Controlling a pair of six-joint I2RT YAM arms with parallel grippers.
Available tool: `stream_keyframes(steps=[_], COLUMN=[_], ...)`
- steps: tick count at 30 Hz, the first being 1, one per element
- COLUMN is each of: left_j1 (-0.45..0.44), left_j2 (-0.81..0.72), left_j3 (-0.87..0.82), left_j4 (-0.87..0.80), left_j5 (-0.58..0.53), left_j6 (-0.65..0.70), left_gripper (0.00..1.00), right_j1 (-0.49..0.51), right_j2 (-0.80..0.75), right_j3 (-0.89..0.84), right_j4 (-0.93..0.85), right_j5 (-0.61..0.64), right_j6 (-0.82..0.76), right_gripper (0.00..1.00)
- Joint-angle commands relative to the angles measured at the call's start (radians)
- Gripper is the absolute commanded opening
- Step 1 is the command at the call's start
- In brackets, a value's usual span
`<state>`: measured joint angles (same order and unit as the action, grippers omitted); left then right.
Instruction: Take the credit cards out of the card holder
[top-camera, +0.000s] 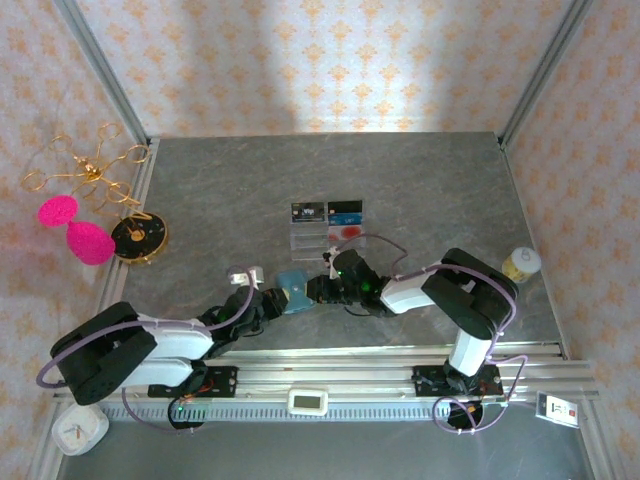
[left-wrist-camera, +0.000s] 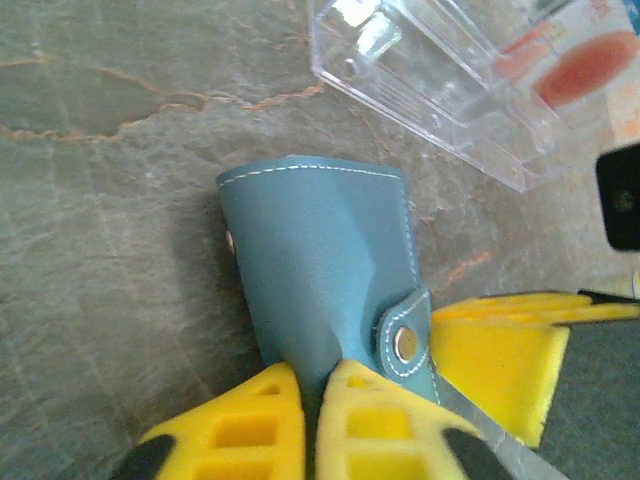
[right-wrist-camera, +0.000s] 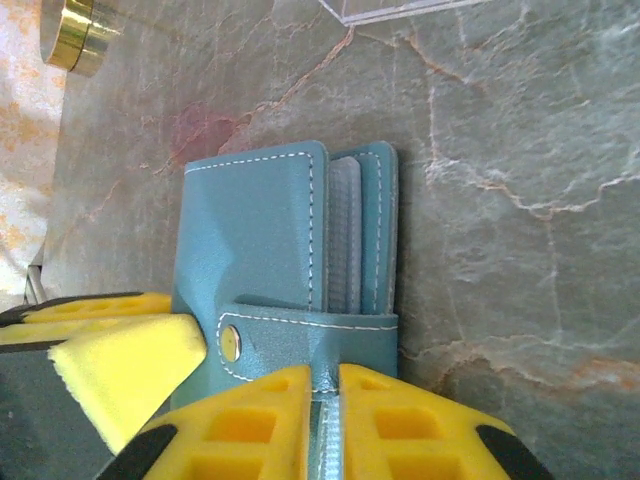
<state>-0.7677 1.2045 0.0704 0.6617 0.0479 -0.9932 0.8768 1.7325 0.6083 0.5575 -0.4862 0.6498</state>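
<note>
The teal card holder (top-camera: 292, 291) lies closed on the grey table between my two grippers. My left gripper (left-wrist-camera: 315, 378) is shut on one end of the card holder (left-wrist-camera: 320, 260), beside its snap strap (left-wrist-camera: 405, 343). From the opposite end, my right gripper (right-wrist-camera: 322, 378) is shut on the strap of the card holder (right-wrist-camera: 260, 240). Grey pocket edges (right-wrist-camera: 345, 235) show between the covers; any cards inside are hidden. Behind it, a black card (top-camera: 306, 211), a blue-and-black card (top-camera: 344, 210) and a pale card with red print (top-camera: 345, 232) lie at the clear tray (top-camera: 310, 240).
The clear tray (left-wrist-camera: 430, 80) sits close behind the card holder. A black-and-gold disc (top-camera: 138, 236), pink pom-poms (top-camera: 80, 235) and gold wire lie at the left edge. A small jar (top-camera: 520, 263) stands at the right. An aluminium rail (top-camera: 380, 355) runs along the front.
</note>
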Motion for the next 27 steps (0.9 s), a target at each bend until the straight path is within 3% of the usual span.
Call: stream_keyframes(steps=[1,8,12,20,27], left_j1=[-0.024,-0.048,-0.061,-0.091,-0.096], left_j2=[-0.069,-0.244,-0.284,-0.310,-0.351], left_j3=[-0.008,0.038,0.076,0.111,0.095], left_j4=[0.008,-0.118,-0.180,-0.181,-0.103], left_j5=[0.069,-0.015,-0.053,-0.101,-0.094], left_j6=[0.003,0.052,0.072,0.071,0.050], left_gripper=[0.00,0.00,0.00,0.00,0.00], right_j1=[0.021,0.022,0.054,0.129,0.146], right_j2=[-0.075,-0.294,-0.363,-0.284,-0.220], right_j3=[-0.008,-0.017,0.015,0.116,0.158], right_j4=[-0.056,-0.163,-0.227,-0.363,-0.386], right_j5=[0.036,0.163,0.216,0.387,0.364], right_j6=[-0.035,-0.092,-0.123,-0.130,-0.159], right_gripper=[0.19,0.49,0.53,0.56,0.57])
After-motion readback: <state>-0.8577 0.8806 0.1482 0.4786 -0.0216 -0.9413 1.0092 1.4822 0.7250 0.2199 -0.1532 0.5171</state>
